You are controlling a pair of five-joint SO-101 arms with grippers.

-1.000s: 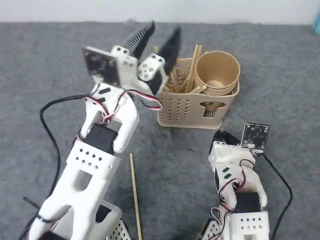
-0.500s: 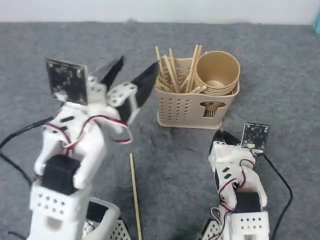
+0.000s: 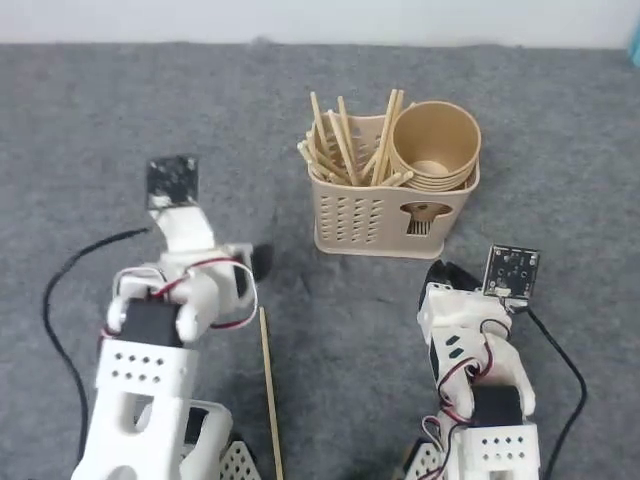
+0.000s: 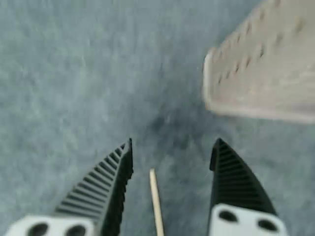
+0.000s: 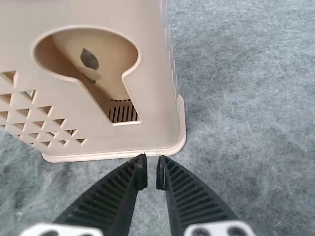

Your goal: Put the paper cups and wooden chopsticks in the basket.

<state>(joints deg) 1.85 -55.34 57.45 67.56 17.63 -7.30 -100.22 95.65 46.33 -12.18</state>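
Down low with the left pincer: gapes wide, grips nothing, frames the tip of one loose chopstick lying flat on the grey table, near the basket but apart from it. Over to the right pincer: pinched almost shut, a sliver of gap, empty, tips right at the basket's bottom corner. Inside the basket: stacked paper cups on one side, a bundle of wooden chopsticks standing tilted on the other, ends poking above the rim.
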